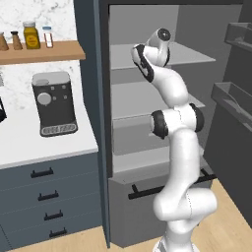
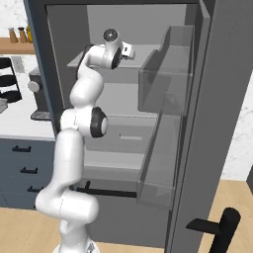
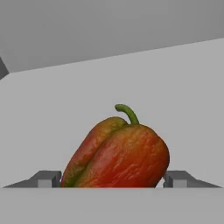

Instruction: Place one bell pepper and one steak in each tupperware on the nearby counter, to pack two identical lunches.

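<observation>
One bell pepper (image 3: 120,153) was seen close ahead on a grey fridge shelf (image 3: 183,100), green stem up, flanked by the spread fingertips (image 3: 46,178) of the gripper (image 3: 114,179); no pinch was made out

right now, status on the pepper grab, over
Jaws open, one either side of the bell pepper. Pepper sits on the fridge shelf, not yet lifted. Nothing in the way.

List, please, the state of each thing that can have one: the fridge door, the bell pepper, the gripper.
Fridge door: open.
Bell pepper: on a fridge shelf, leaning, stem up, between the gripper fingers, not lifted.
Gripper: open around the pepper.
</observation>
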Motion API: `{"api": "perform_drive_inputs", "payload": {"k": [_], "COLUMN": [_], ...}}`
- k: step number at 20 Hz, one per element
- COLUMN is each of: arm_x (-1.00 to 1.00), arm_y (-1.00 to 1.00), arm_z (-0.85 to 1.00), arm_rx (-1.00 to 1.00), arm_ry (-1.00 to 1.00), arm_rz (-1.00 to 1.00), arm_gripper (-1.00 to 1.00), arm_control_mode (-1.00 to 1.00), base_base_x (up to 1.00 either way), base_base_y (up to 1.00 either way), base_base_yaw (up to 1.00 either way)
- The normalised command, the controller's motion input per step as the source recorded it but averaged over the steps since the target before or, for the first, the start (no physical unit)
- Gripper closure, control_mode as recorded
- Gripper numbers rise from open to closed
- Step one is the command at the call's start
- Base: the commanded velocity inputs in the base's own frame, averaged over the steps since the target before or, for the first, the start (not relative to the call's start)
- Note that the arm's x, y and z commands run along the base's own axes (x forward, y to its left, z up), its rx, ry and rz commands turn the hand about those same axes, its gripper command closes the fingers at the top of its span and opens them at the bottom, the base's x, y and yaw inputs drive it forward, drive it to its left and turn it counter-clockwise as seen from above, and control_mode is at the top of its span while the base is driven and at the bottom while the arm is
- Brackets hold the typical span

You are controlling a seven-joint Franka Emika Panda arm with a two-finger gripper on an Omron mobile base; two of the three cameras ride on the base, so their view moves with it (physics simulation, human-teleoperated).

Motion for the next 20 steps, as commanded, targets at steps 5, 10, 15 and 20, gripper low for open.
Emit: {"api": "perform_drive_inputs", "payload": {"k": [5, 10, 15, 20], "arm_x": [0.02, -0.72, -0.67, -1.00], "arm_y": [0.10, -0.29, -0.16, -0.21], "arm_z": [-0.37, -0.68, -0.84, 0.14], "arm_rx": [-0.12, -0.16, -0.18, 0.00], "arm_ry": [-0.14, -0.23, -0.48, -0.28], "arm_rz": [0.00, 0.00, 0.00, 0.00], "arm_gripper": [1.00, 1.00, 1.00, 1.00], "arm_control_mode": [-1.00, -1.00, -1.00, -1.00], "base_base_x": [0.00, 0.00, 0.00, 0.00], "base_base_y": [0.00, 0.00, 0.00, 0.00], "base_base_yaw": [0.00, 0.00, 0.00, 0.00]}}
